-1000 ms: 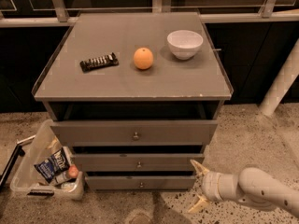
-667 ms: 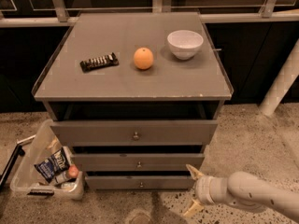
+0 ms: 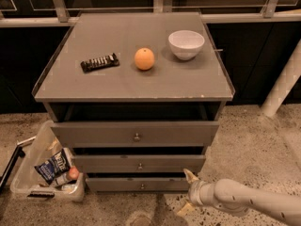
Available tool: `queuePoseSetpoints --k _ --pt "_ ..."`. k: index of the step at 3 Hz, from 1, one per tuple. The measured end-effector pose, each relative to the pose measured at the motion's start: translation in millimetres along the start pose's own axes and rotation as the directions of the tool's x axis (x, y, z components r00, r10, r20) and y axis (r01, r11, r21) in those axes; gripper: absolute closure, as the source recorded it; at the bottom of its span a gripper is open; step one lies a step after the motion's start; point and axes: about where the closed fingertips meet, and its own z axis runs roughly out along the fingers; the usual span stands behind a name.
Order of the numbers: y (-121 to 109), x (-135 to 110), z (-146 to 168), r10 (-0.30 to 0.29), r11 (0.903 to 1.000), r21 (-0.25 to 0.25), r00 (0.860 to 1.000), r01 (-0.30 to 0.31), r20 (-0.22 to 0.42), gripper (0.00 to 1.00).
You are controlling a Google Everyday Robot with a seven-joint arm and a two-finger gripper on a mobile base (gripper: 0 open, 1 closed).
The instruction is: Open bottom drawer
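Observation:
The grey drawer cabinet stands in the middle of the camera view. Its bottom drawer point(image 3: 136, 184) is the lowest and narrowest front, with a tiny round knob point(image 3: 142, 186) at centre. The mid drawer point(image 3: 138, 163) and the tall top drawer point(image 3: 135, 134) sit above it, all three fronts pulled out a little. My gripper point(image 3: 187, 191) comes in from the lower right on a white arm, low over the floor. It is open, with one finger point(image 3: 190, 175) at the bottom drawer's right end and the other point(image 3: 185, 209) lower, near the floor. It holds nothing.
On the cabinet top point(image 3: 117, 86) lie a dark snack bar point(image 3: 99, 62), an orange point(image 3: 144, 59) and a white bowl point(image 3: 186, 44). A clear plastic bin point(image 3: 43, 173) with packets stands on the floor at the left of the drawers. A white post point(image 3: 282, 86) stands at the right.
My gripper and arm have moved down and a little left, closer to the right end of the bottom drawer. The drawers and the things on top have not moved.

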Motion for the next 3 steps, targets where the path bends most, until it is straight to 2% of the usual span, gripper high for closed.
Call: queuePoseSetpoints --k 1,3 --pt "2.0 -3.7 -1.4 -0.015 0.9999 0.003 1.000 0.015 0.003 0.00" --pt "14.1 3.4 27.8 -0.101 0.9933 -0.051 0.994 0.103 0.052 0.00"
